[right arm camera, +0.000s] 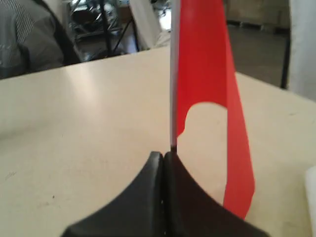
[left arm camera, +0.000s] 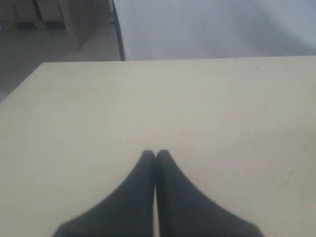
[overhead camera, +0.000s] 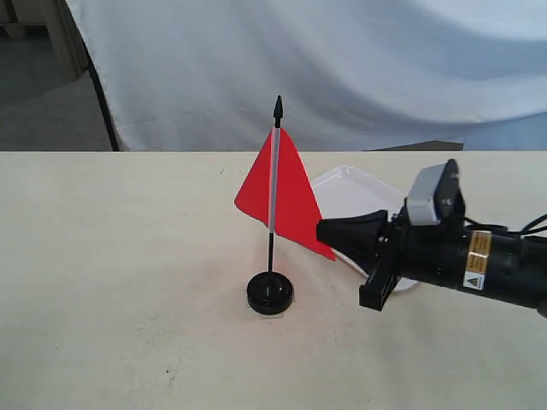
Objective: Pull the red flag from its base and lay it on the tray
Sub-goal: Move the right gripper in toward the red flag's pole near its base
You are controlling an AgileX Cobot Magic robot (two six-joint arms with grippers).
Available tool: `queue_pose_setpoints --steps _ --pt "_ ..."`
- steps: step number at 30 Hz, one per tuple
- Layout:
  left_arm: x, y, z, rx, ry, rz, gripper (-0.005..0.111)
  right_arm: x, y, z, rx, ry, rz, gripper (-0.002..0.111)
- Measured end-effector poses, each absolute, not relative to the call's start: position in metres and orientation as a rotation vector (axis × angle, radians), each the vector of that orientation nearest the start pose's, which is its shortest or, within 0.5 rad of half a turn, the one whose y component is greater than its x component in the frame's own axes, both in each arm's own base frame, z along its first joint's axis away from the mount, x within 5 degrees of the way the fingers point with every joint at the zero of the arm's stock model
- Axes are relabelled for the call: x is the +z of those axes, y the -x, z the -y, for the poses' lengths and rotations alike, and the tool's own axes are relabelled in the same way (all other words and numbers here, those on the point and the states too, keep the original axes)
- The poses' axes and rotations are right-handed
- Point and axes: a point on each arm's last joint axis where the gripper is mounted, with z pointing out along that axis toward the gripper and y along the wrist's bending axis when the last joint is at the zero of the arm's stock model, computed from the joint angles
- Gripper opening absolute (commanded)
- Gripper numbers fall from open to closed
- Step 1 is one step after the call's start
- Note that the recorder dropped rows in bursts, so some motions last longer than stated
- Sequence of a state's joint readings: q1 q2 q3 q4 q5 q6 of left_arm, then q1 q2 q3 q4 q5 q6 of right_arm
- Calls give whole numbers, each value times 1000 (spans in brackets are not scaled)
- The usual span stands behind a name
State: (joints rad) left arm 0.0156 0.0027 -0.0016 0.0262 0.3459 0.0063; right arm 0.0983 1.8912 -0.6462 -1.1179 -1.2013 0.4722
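The red flag (overhead camera: 286, 192) stands upright in the round black base (overhead camera: 270, 293) near the table's middle, its pointed black tip up. Behind it and to the right lies the white tray (overhead camera: 355, 192), partly hidden by the right arm. My right gripper (overhead camera: 323, 229) is level with the cloth's lower corner, just right of the pole, shut with nothing in it. In the right wrist view the gripper (right arm camera: 163, 154) points at the flag (right arm camera: 202, 64), whose pole rises just beyond the tips. My left gripper (left arm camera: 155, 153) is shut and empty over bare table, and does not show in the exterior view.
A white cloth backdrop (overhead camera: 342, 60) hangs behind the table's far edge. The tray's corner (right arm camera: 311, 197) shows at the border of the right wrist view. Pale tabletop (overhead camera: 111, 256) stretches left of the flag.
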Motion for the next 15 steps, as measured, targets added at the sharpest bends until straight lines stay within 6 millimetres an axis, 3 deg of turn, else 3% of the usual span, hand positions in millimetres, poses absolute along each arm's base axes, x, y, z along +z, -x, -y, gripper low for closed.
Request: queue_pose_setpoints --steps 6,12,15 --pt "182 -54 -2 41 -8 -1831 0 109 -311 -111 998 951 -1661 -1" --pt "182 -54 -2 41 -8 -1831 0 103 -315 -113 1035 991 -1670 1" --pt "182 -54 -2 41 -8 -1831 0 103 -315 -113 1035 993 -1670 18"
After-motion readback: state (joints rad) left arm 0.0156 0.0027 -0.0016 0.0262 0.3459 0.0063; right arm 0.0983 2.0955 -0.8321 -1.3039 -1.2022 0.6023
